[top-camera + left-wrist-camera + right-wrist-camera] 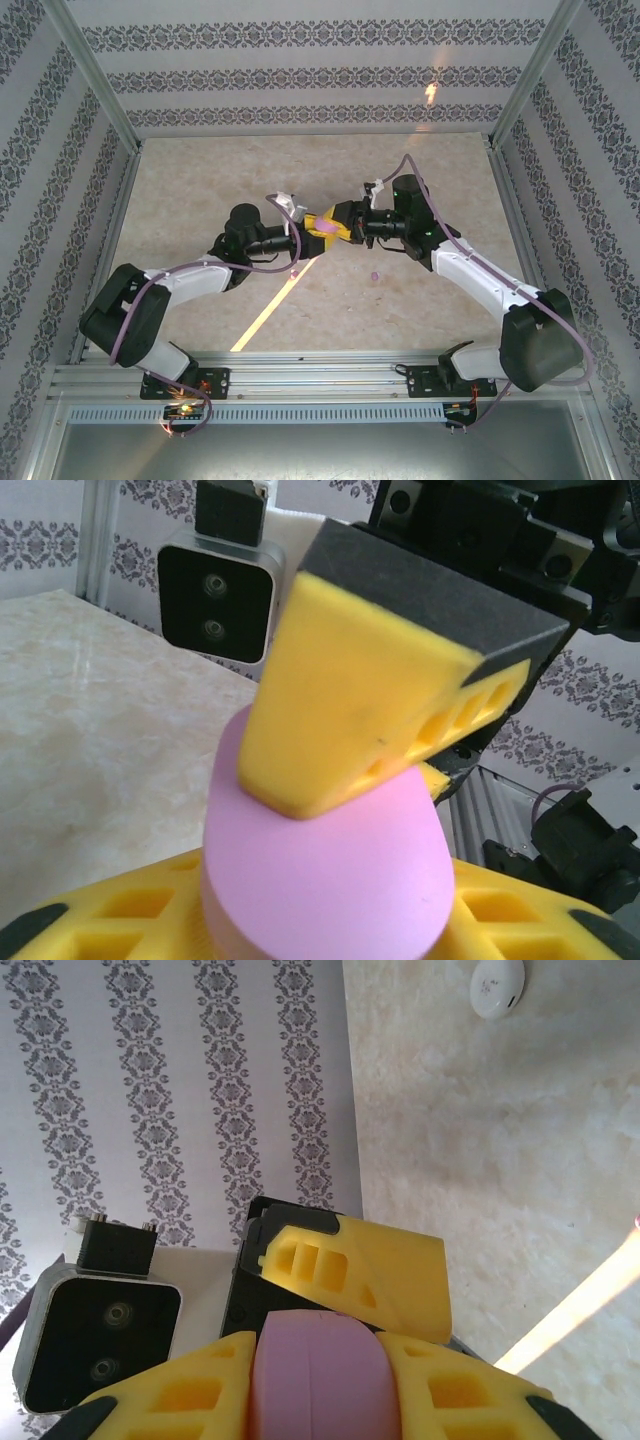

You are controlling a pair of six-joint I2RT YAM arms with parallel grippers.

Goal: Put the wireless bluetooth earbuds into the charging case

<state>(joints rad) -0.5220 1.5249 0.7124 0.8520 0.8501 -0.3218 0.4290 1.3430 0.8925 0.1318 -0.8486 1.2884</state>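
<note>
**A:** Where is the case, and what can't you make out?

**B:** The purple charging case (pixel 325 230) is over the middle of the table (pixel 200 200). The right tool (pixel 316 1360) is clamped on its sides with its yellow fingers. The left tool (pixel 320 920) flanks the case from the opposite side. I cannot tell whether its fingers press the case or stand just off it. Both wrist views cut off the case's lower part. One right-tool finger (pixel 370 710) lies across its top, but a seam line shows.

**A:** And the earbuds?

**B:** A tiny purple earbud (pixel 375 275) lies on the table, right of the middle and somewhat toward the near edge, apart from both tools. A small whitish piece (pixel 497 985) also lies on the table. It is too blurred to say whether it is an earbud or a case.

**A:** And the surroundings?

**B:** The table is beige and marbled. A bright yellow stripe of light (pixel 270 315) slants from the middle toward the near edge. The walls carry white wallpaper (pixel 300 80) with dark damask bands, and aluminium posts (pixel 95 75) stand at the table's far corners.
</note>
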